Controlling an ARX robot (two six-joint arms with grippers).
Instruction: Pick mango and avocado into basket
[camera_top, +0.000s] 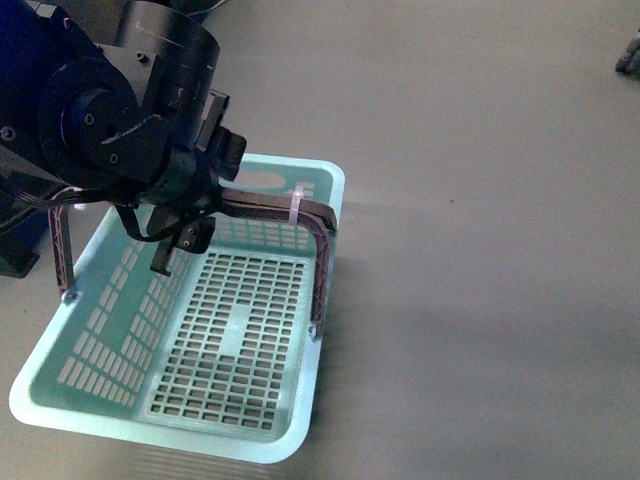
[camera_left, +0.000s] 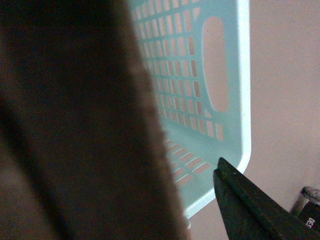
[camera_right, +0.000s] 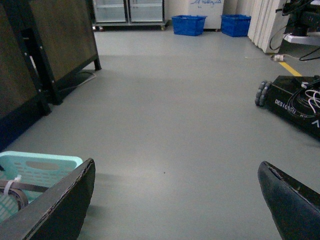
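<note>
Teal basket (camera_top: 110, 320) lies empty; our left gripper (camera_top: 180, 250) above it grips its brown handle. Right gripper (camera_right: 176, 170) gapes empty: we should first locate fruit.

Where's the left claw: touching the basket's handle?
Yes, touching it. In the front view the left gripper overlaps the brown handle of the basket; in the left wrist view the handle looms close and blurred.

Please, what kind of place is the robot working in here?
Probably an indoor lab or workshop, not a home: a bare grey floor, blue plastic crates and glass-door cabinets by the far wall, and a black wheeled base with loose cables.
</note>
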